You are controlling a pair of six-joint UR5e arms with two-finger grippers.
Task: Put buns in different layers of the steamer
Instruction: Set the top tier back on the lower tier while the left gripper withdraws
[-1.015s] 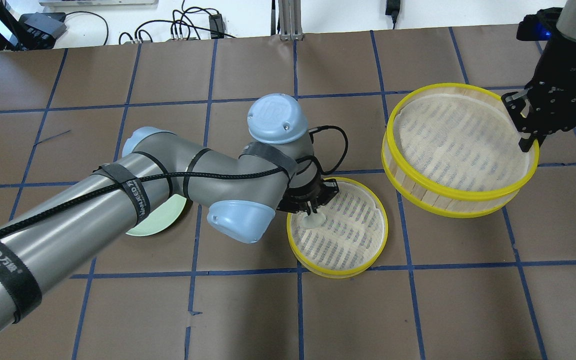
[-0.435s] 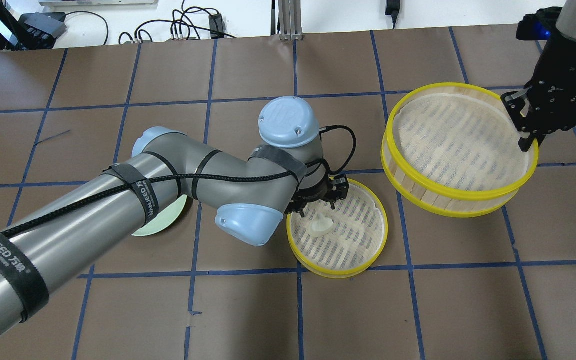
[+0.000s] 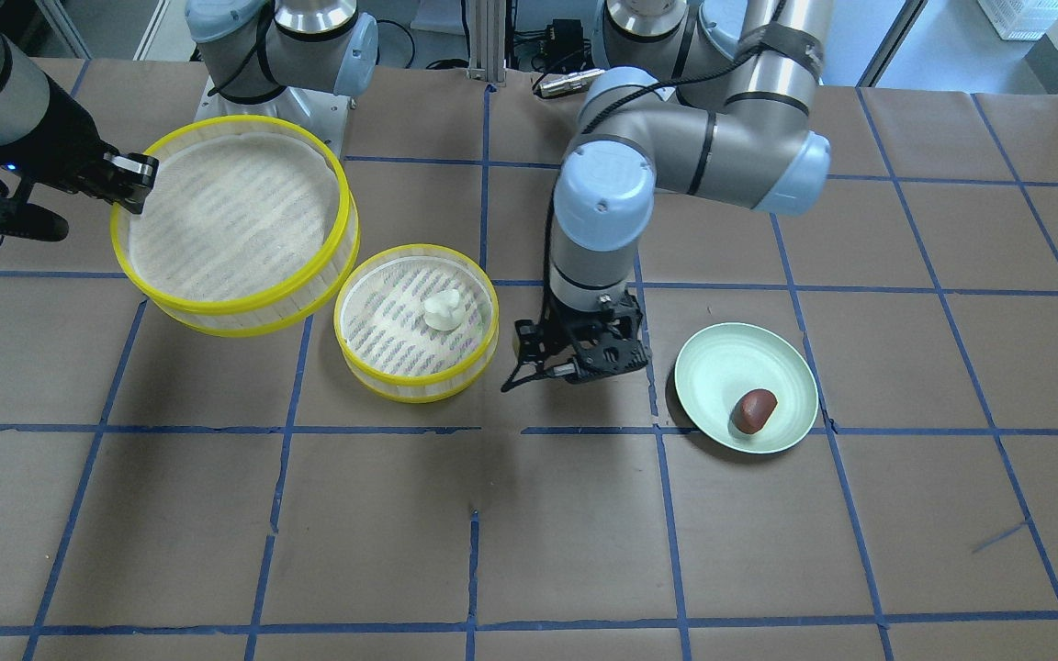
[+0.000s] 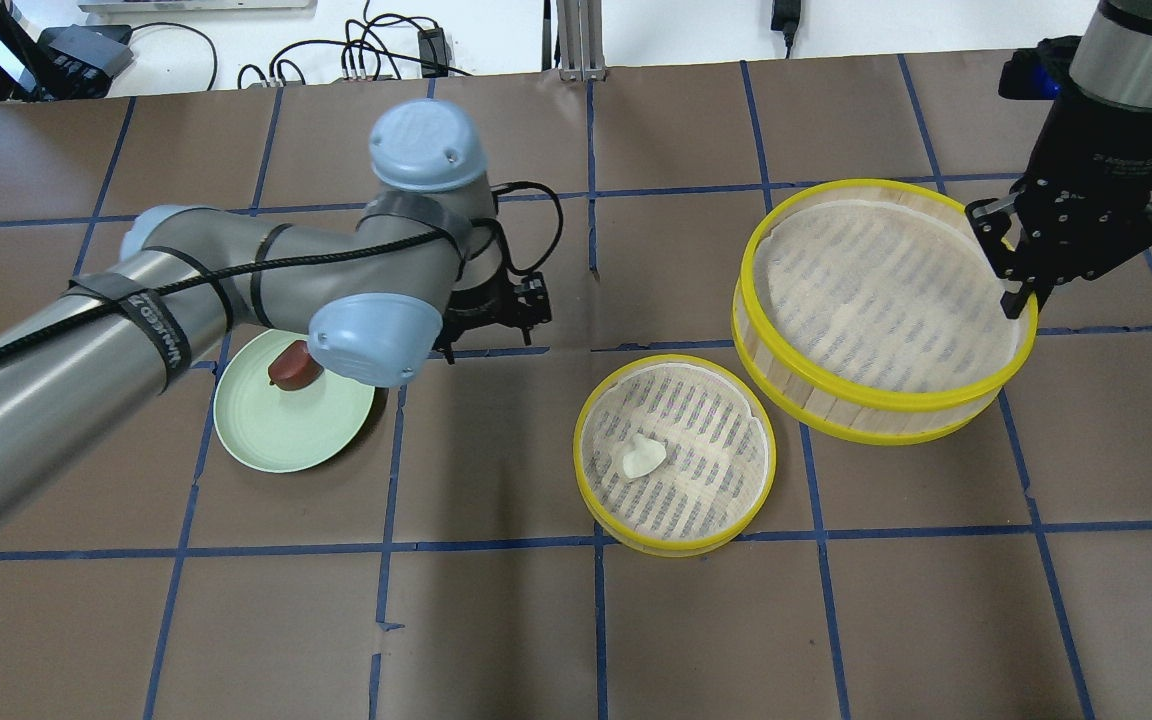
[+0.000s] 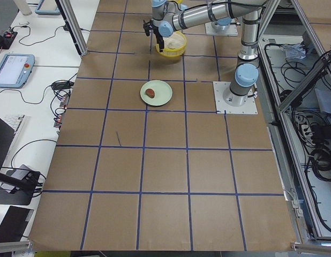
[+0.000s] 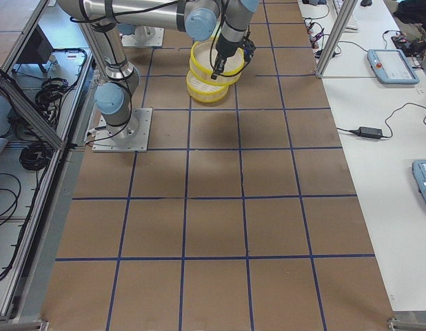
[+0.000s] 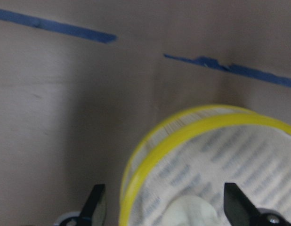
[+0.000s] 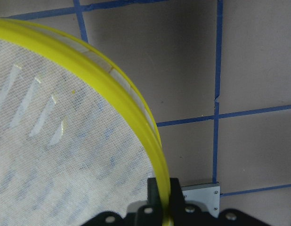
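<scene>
Overhead view. Right gripper [image 4: 1021,290] clamped on upper steamer layer [image 4: 836,410] rim at 3 o'clock, holding it tilted aside, likely to keep lower layer [image 4: 674,546] uncovered. White bun [image 4: 643,458] inside lower layer, 9 o'clock of centre. Left gripper [image 3: 575,367] wide open, empty. Reddish-brown bun [image 4: 294,367] at 12 o'clock on green plate [image 4: 276,440], probably next pick.
</scene>
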